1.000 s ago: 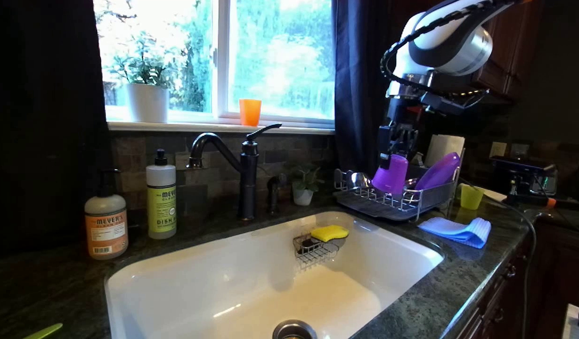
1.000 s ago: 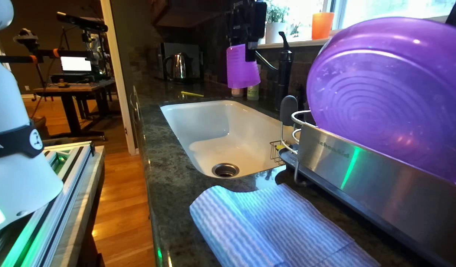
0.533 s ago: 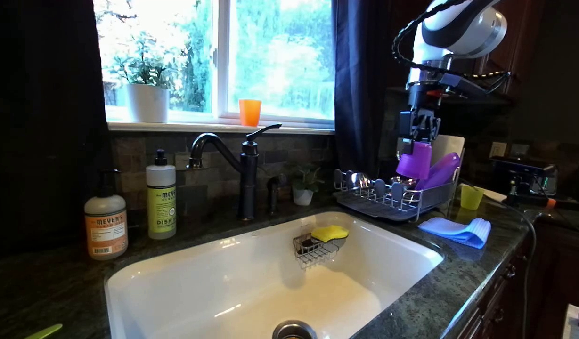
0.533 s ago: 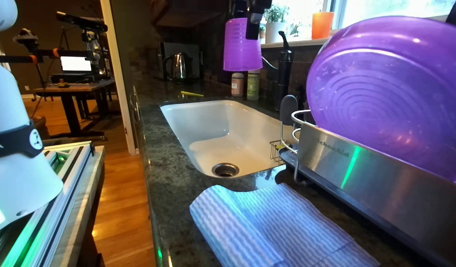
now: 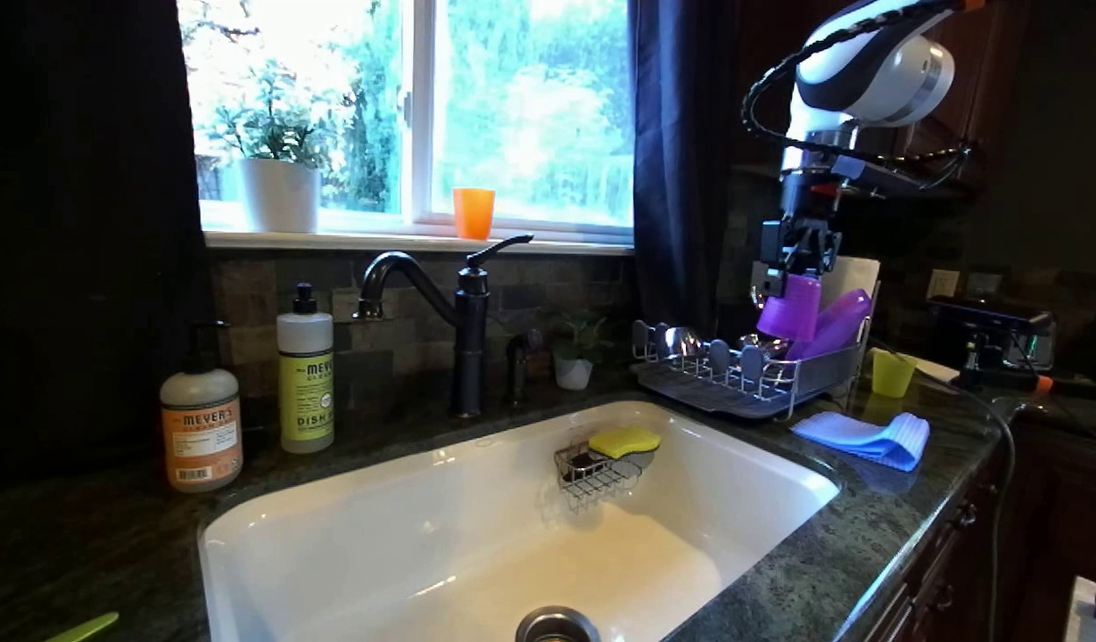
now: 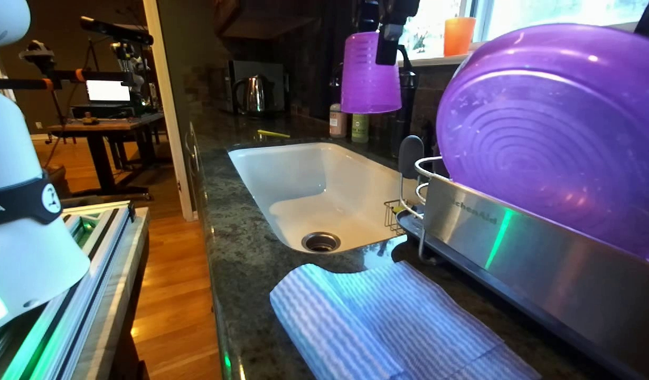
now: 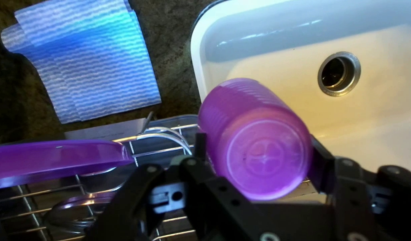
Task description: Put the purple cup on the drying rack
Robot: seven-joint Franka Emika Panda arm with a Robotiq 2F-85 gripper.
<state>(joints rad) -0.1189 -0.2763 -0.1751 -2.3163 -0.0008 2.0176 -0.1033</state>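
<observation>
In an exterior view the gripper (image 5: 801,272) holds the purple cup (image 5: 793,310) mouth down, a little tilted, its rim higher than the front edge of the drying rack (image 5: 828,373). From this side the cup overlaps the purple dish (image 5: 835,328) leaning in the rack. The rack's front edge runs just beside the corner of the sink (image 5: 378,517), a narrow strip of counter (image 5: 815,562) between them, and the blue cloth (image 5: 869,439) lies near. In an exterior view past the rack's metal end panel (image 6: 546,264), a gap opens between the cup's side and the dish's edge, and the rim hangs well above the counter. In the wrist view the finger pads (image 7: 321,165) press the cup from both sides, base towards the camera. It hides part of the rack's front edge and the sink's rim, so I cannot tell which lies straight below; rack wires (image 7: 158,151) show between it and the dish
</observation>
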